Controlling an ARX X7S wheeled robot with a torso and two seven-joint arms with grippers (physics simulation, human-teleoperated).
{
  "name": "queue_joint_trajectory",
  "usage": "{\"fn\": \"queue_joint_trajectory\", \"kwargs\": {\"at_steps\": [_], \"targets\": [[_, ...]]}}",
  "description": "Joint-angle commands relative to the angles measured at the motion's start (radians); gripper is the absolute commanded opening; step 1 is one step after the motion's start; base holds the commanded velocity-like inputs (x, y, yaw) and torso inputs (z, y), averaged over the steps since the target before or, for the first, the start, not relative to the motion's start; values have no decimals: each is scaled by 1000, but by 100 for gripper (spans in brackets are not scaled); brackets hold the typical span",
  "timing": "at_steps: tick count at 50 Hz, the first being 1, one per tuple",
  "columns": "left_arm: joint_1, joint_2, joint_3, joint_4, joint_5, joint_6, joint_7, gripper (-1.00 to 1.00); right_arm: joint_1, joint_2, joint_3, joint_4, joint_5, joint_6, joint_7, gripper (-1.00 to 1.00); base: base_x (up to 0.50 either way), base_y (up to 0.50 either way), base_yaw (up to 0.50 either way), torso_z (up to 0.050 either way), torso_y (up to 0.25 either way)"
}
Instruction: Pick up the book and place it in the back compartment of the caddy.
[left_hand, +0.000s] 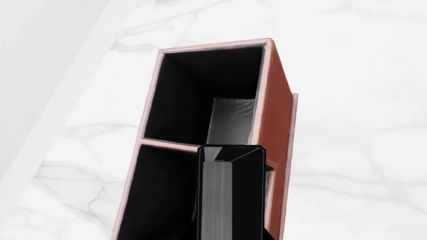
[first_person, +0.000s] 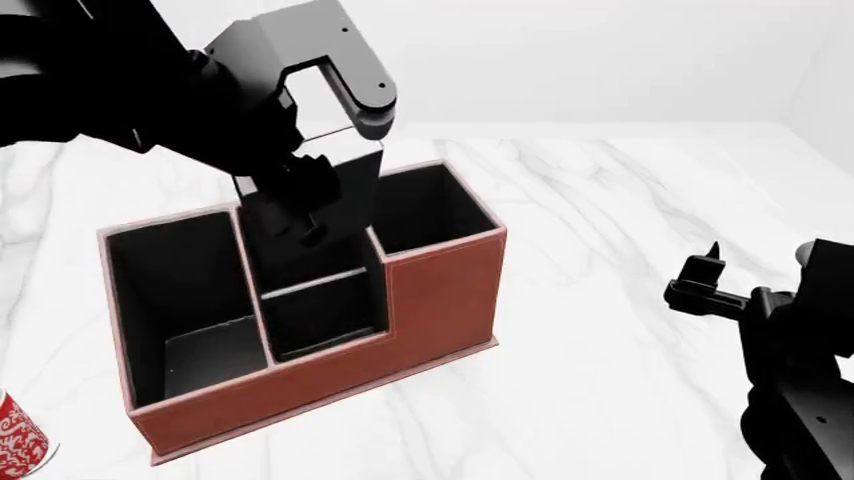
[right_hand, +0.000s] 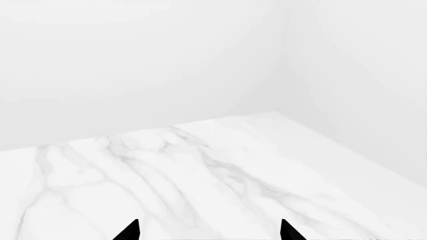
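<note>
Overhead, the left gripper (first_person: 310, 215) hangs above the middle of the caddy (first_person: 441, 300), its blocky black housing pointing down toward the cells. It is clamped on the book (left_hand: 232, 192), which in the left wrist view shows as a glossy black slab with a bevelled end and a band of pale grey page edges running down its length. The book stands on end, its lower end at or inside the mouth of the back compartment (first_person: 300, 262); how deep it sits cannot be told.

The caddy is a boxy organiser with red-brown, leather-like outer walls, a thin pale pink rim and matt black lining. Its walls are stepped: a tall square cell on the right, a long narrow cell on the left, and two smaller cells between them split by a low partition.

It stands on a white marble table (first_person: 627, 200) with soft grey veins. A red patterned mug (first_person: 20, 435) peeps in at the near left corner, well apart from the caddy.

The right gripper (right_hand: 210, 232) hovers over bare marble at the right, its two pointed black fingertips (right_hand: 131, 231) spread apart and empty.
</note>
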Motion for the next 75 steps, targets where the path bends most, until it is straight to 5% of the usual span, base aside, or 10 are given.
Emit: {"fn": "queue_joint_trajectory", "kwargs": {"at_steps": [1,75], "targets": [[27,-3,18,-11,78,49,-14,-100,-4,-1,-1,8,0,-8,1,100,0,0,0,0,0],[201,42,82,-118,164,178,47,-100,-9,6,-9,21,10,-23,14,100,0,0,0,0,1]]}}
